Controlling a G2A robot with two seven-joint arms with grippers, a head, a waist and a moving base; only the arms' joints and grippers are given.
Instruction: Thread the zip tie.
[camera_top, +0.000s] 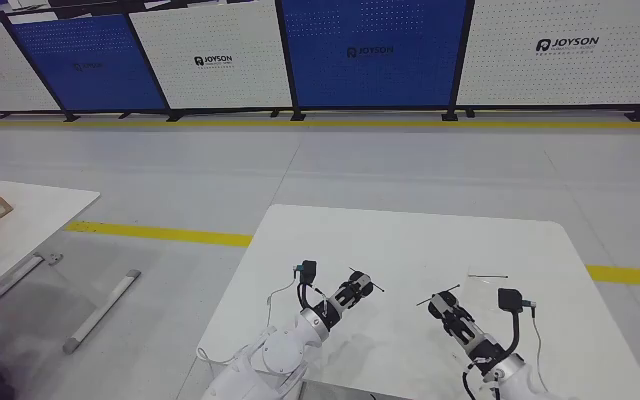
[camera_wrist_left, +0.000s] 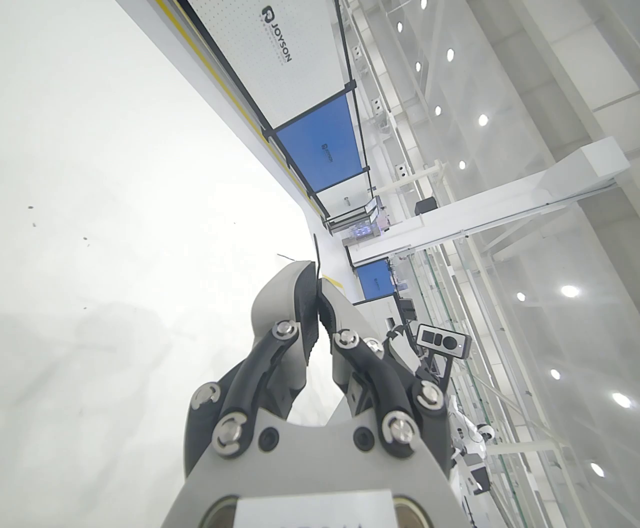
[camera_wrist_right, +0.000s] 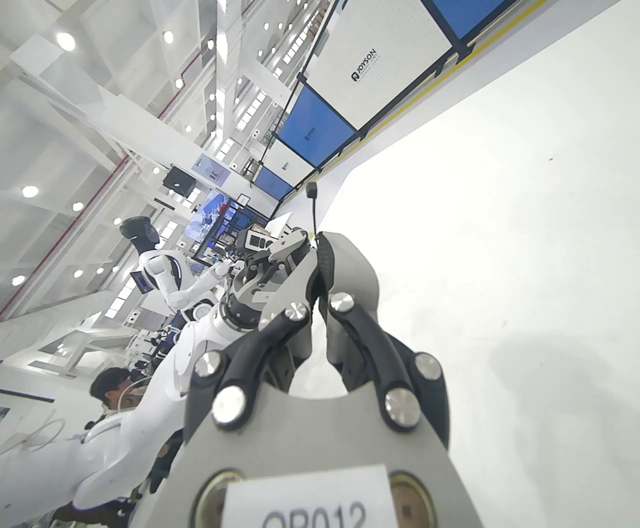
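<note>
Hidden inside right hand (camera_wrist_right: 316, 238): zip tie (camera_wrist_right: 312, 190) strap end.

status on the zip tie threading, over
Left tool shut on zip tie. Right tool shut on second tie, head out. Ends apart, not threaded. Spare tie flat on table, out of the way.

We are in a big robotics hall: partition panels (camera_top: 375, 50), yellow floor line (camera_top: 160, 233), high ceiling lights (camera_wrist_left: 483, 119), another humanoid robot (camera_wrist_right: 160, 270).
</note>
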